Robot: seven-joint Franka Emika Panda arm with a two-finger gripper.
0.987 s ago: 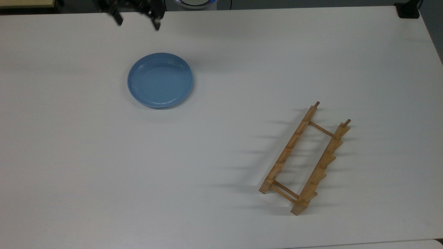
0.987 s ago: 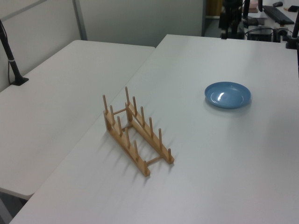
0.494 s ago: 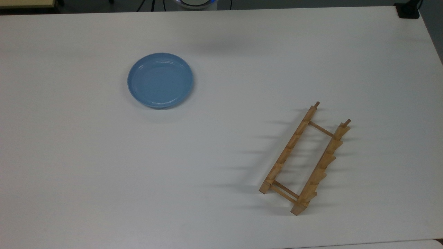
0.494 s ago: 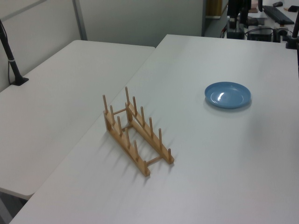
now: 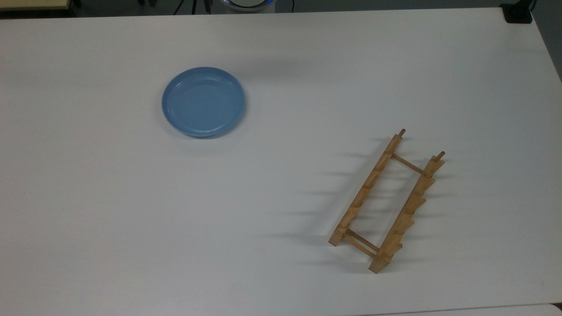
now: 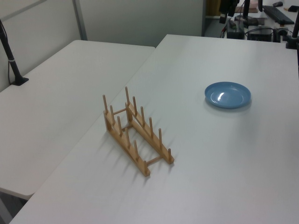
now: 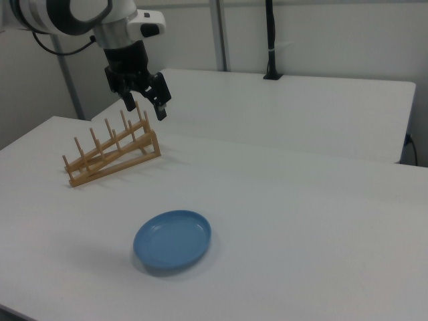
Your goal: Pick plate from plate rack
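The plate point(image 5: 203, 101) lies flat on the white table point(image 5: 281, 184), right side up, well apart from the plate rack point(image 5: 386, 202); none of the rack's slots holds anything. In the top view the plate sits toward the top view's upper left and the rack toward the top view's lower right, its two rails running on a slant. In the left view the rack point(image 6: 136, 136) stands in the middle with its pegs upright, and the plate point(image 6: 227, 94) lies beyond it toward the left view's right. In the right view the plate point(image 7: 172, 239) is near the front edge of the table point(image 7: 301, 221) and the rack point(image 7: 112, 154) stands farther back toward the right view's left. The gripper point(image 7: 144, 99) hangs in the air above the table, its fingers point(image 7: 160, 102) pointing down and spread apart with nothing between them. It touches neither the plate nor the rack. A second white table point(image 6: 56, 93) stands alongside, with a dark post point(image 6: 10, 56) rising from it.
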